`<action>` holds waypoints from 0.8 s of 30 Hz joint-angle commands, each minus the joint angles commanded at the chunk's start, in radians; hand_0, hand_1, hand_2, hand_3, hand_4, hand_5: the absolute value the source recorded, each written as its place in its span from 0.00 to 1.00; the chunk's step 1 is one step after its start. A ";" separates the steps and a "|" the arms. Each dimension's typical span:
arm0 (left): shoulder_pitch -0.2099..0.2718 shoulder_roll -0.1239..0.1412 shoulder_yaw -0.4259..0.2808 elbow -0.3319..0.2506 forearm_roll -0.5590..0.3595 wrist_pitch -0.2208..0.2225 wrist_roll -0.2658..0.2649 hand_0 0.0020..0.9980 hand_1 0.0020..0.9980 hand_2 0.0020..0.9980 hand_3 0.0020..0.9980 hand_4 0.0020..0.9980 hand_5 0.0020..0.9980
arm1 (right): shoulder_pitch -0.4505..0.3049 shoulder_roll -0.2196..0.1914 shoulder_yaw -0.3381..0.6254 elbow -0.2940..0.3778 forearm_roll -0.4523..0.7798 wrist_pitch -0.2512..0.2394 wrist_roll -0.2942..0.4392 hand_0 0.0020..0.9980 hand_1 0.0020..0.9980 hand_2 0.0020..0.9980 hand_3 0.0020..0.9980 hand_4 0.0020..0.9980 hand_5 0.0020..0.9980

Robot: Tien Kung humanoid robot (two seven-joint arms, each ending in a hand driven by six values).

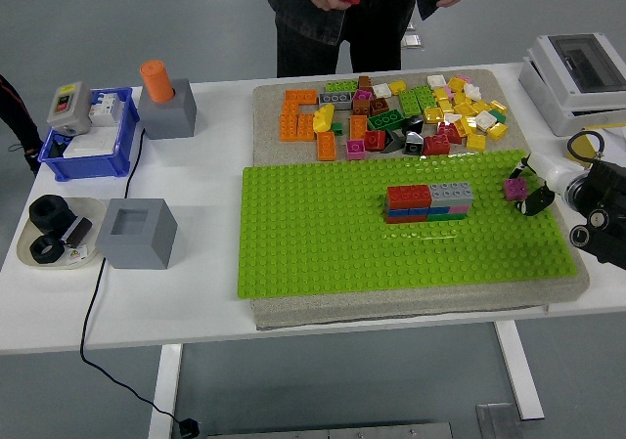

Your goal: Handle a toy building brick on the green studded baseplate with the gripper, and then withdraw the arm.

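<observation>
Presently my right hand (533,197), clamped on a pink brick (515,188) at frame right, sits just right of the stacked bricks (428,202) on the green baseplate (323,253).

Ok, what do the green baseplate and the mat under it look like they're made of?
The green baseplate looks like hard glossy plastic: moulded studs in even rows, with glare along its far edge. The mat beneath seems a matte beige foam or felt, speckled and thick at its edge; which one I can't tell.
</observation>
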 joint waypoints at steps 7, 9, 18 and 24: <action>0.001 -0.001 0.000 0.000 0.001 0.000 0.000 0.78 0.75 0.73 0.76 0.83 0.52 | 0.005 -0.002 -0.003 0.004 0.015 -0.001 0.003 0.94 0.93 0.95 0.60 0.63 0.07; 0.001 -0.001 0.001 0.000 0.000 0.000 -0.001 0.78 0.75 0.73 0.76 0.83 0.52 | 0.006 -0.002 -0.004 0.004 0.018 -0.001 0.003 0.93 0.93 0.95 0.61 0.62 0.08; 0.004 -0.003 -0.001 0.000 0.002 0.001 -0.001 0.78 0.75 0.73 0.75 0.83 0.52 | 0.006 0.000 -0.005 0.001 0.034 -0.005 0.005 0.93 0.93 0.94 0.62 0.62 0.08; 0.006 -0.003 0.001 0.000 -0.001 0.002 -0.004 0.78 0.75 0.73 0.75 0.83 0.52 | 0.002 0.006 0.001 -0.001 0.029 0.002 0.003 0.93 0.92 0.94 0.60 0.61 0.08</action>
